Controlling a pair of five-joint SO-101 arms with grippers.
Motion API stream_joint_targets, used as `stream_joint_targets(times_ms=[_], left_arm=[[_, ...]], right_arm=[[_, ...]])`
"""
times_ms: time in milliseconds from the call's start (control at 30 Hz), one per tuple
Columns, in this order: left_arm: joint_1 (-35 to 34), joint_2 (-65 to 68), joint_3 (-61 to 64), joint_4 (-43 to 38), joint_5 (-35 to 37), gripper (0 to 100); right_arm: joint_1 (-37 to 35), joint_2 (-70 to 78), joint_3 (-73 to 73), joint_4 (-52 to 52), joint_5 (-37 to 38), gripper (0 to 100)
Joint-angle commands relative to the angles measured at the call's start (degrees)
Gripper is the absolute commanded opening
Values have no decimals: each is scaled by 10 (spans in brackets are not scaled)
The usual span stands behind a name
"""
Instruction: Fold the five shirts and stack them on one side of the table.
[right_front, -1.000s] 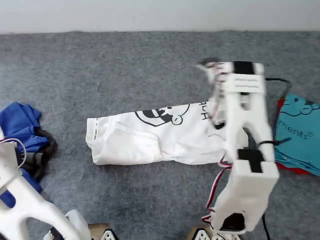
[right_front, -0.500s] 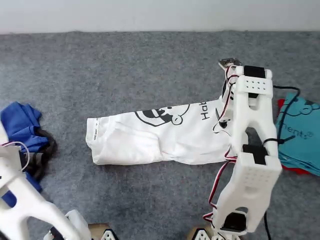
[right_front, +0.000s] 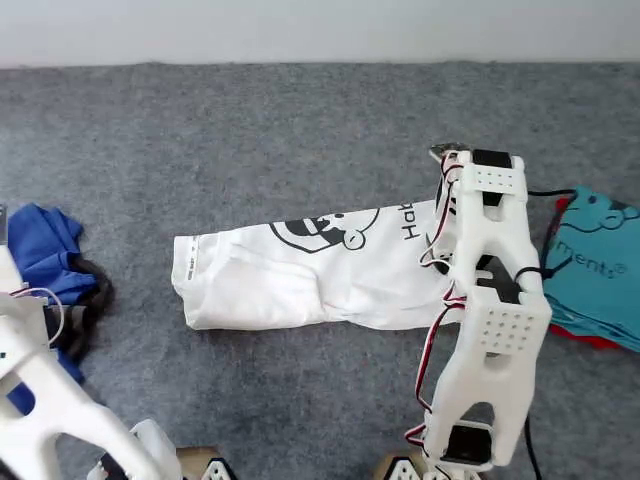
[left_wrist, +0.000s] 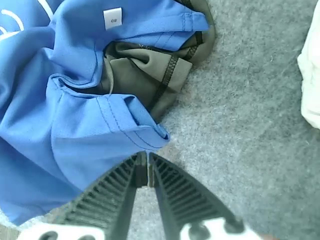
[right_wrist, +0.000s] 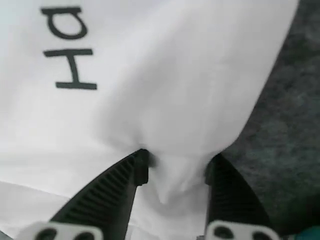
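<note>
A white shirt (right_front: 300, 270) with black print lies folded lengthwise across the middle of the grey table. My right arm (right_front: 487, 260) stands over its right end. In the right wrist view my right gripper (right_wrist: 176, 170) is open and pressed onto the white shirt (right_wrist: 150, 75), with a ridge of cloth bunched between its fingers. At the left edge a crumpled blue shirt (right_front: 40, 245) lies over a dark olive one (right_front: 85, 300). My left gripper (left_wrist: 147, 167) is shut and empty, just off the hem of the blue shirt (left_wrist: 60, 100), beside the olive shirt (left_wrist: 145, 65).
A teal shirt (right_front: 600, 260) lies on a red one (right_front: 590, 340) at the right edge, close to my right arm. The grey carpeted tabletop (right_front: 300, 120) runs back to a pale wall. My left arm (right_front: 40, 400) rises from the near left corner.
My right arm swung a little right, then came back and down onto the white shirt's right end. The shirt itself has not shifted. The left arm barely moved.
</note>
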Motion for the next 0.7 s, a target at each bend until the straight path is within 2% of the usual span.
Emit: stream_joint_targets(times_ms=[0,100,433,533,667], left_arm=[[4,-11,0,-2,-1,19],[4,-11,-2,-2,-1,19],[4,-11,-3,-3,0,19],[4,-12,-3,-3,0,19],[4,-13,-3,-4,0,19]], right_arm=[[-22,10,6,7,1,13],[7,-14,5,12,14,8],[124,-146,4,31,218,9],[106,-185,4,56,251,9],[25,-233,4,115,260,9]])
